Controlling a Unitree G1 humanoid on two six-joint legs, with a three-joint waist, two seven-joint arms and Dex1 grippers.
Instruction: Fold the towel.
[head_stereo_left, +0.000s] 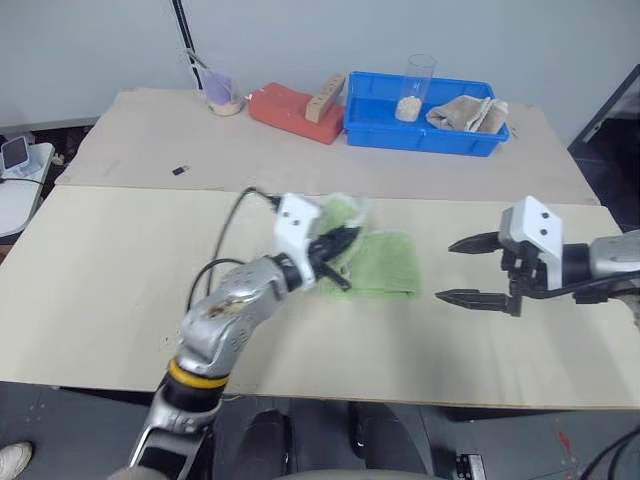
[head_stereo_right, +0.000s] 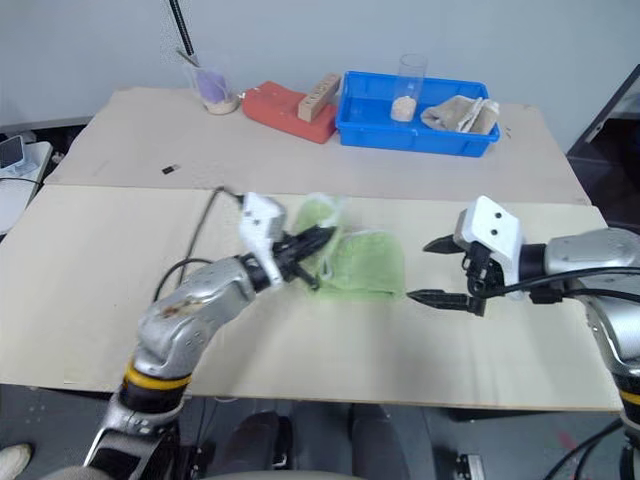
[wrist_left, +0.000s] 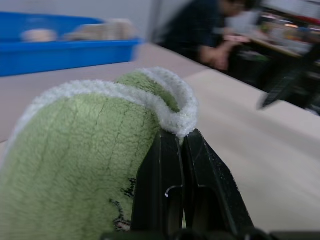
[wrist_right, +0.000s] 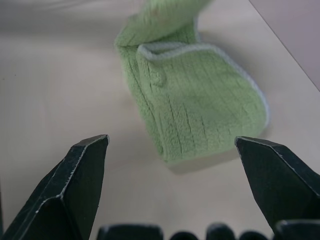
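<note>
The towel lies near the middle of the table, nearer the front edge than the back, already doubled over once, with its folded edge turned toward the front. One white-edged corner is pinched between the closed black fingers of the left gripper and is lifted clear of the surface, so that part of the cloth hangs up over the rest. The right gripper hovers just to the right of the towel, apart from it, its fingers spread wide and holding nothing.

The step in hand is judged to be the carrying of the raised corner across the flat part. For a clean fold, the corner should be drawn over low and level and laid so that its white edging meets the edging beneath; the grip should be released only once the cloth rests flat. The free hand could be used to pin the lying layer so that it is not dragged along.

Bare table surrounds the towel on every side, with wide room toward the left edge and the front edge. Further back, past a seam in the table top, a blue bin, a red block and a small cup stand along the rear edge, well apart from the work.
</note>
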